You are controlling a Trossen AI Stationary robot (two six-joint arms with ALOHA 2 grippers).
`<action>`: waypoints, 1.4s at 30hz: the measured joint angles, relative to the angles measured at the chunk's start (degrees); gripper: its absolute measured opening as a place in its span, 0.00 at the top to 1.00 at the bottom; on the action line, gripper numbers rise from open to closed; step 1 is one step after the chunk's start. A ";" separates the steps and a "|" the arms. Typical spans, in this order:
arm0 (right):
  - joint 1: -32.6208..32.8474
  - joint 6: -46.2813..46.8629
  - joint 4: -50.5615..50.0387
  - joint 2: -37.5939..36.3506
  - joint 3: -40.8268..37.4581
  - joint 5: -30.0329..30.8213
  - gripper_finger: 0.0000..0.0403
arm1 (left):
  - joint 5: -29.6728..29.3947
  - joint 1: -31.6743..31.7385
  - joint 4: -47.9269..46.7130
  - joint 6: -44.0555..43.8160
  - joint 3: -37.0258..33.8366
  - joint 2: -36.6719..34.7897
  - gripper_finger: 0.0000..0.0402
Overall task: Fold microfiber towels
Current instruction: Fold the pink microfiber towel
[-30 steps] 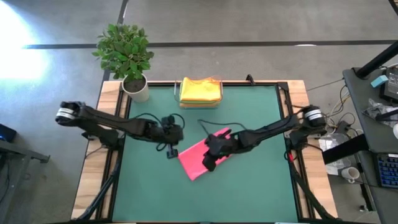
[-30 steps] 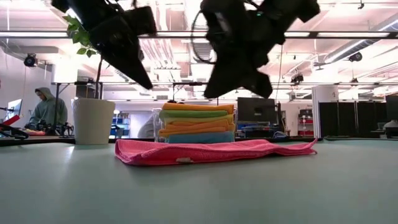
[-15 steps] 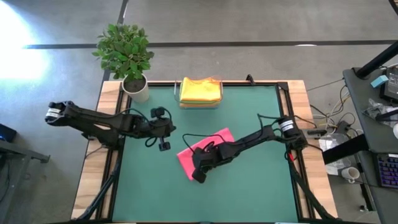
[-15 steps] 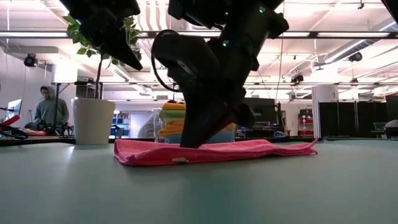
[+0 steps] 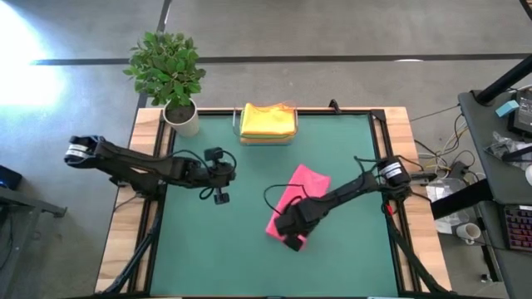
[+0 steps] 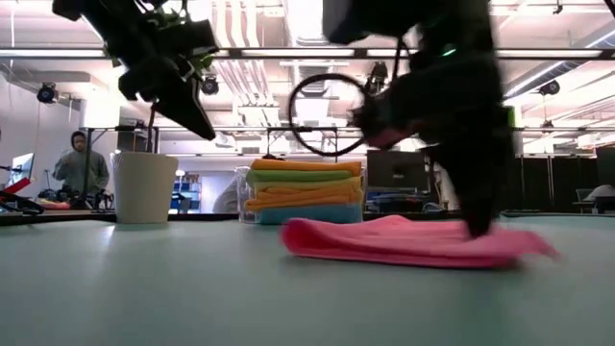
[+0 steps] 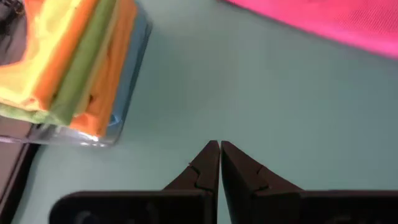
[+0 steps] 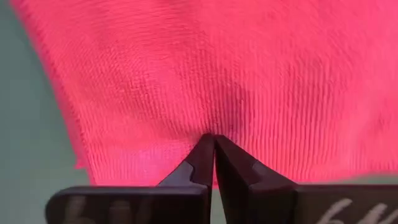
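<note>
A folded pink microfiber towel [image 5: 301,193] [image 6: 404,240] lies flat on the green table, right of centre. My right gripper [image 5: 288,226] [image 8: 212,138] stands shut on the towel's near end, pointing down. My left gripper [image 5: 231,173] [image 7: 219,144] hangs shut above the bare table left of centre, apart from the towel, with nothing between its fingers. Several folded towels, orange, yellow, green and light blue, are stacked [image 5: 268,122] [image 6: 306,190] [image 7: 74,62] in a clear tray at the far edge. My right gripper presses its shut fingertips [image 6: 478,229] down on the pink towel's top face near its near end [image 8: 208,124]. The fingers come from above, pointing steeply down. The towel lies flat on the table under them.
A potted plant in a white pot [image 5: 181,115] [image 6: 142,187] stands at the far left corner. The clear tray [image 7: 127,93] sits at the middle of the far edge. A person [image 6: 77,168] shows in the room beyond the table.
My right gripper has tipped steeply down, sunk onto the pink towel and gone toward the table's right edge; the towel has slid along the table that way and turned a little. My left gripper has drawn back toward the left edge.
</note>
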 joint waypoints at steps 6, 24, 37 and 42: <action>3.73 4.31 -6.81 -3.13 -0.02 1.39 0.98 | 1.29 0.00 1.97 -0.02 0.16 3.37 1.00; 14.82 16.66 -7.42 -16.03 -0.02 26.76 0.96 | 4.30 0.02 3.82 0.00 1.88 6.15 0.90; 24.58 23.89 -11.62 -15.61 -1.23 27.32 0.73 | 14.81 -0.46 9.68 -0.04 5.94 6.92 0.58; 27.89 24.14 -9.78 -14.20 -3.26 27.64 0.69 | 20.39 -2.52 17.56 1.50 5.72 9.61 0.57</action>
